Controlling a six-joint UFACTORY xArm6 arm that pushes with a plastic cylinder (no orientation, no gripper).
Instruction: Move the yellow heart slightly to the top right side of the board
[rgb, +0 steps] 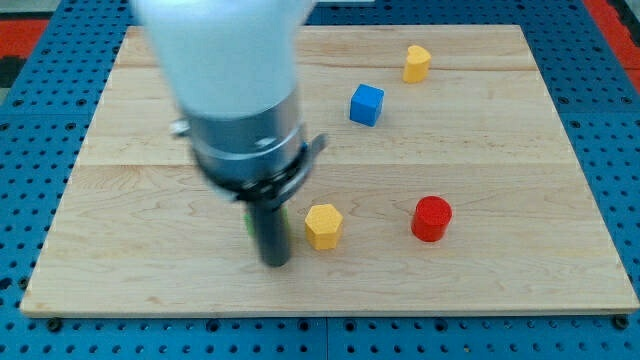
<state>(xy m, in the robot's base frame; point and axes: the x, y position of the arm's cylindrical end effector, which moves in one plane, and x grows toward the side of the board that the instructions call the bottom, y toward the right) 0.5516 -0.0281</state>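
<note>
A yellow block (417, 63) lies near the view's top right; it may be the heart, but its shape is hard to make out. A second yellow block (323, 225), roughly hexagonal, lies at the lower middle. My tip (276, 263) rests on the board just left of and slightly below this second yellow block, a small gap apart. It is far from the upper yellow block. A sliver of a green block (249, 222) shows behind the rod, mostly hidden.
A blue cube (367, 104) sits below and left of the upper yellow block. A red cylinder (432, 219) sits right of the lower yellow block. The wooden board (520, 150) is ringed by blue perforated surface. The arm's body hides the board's upper left middle.
</note>
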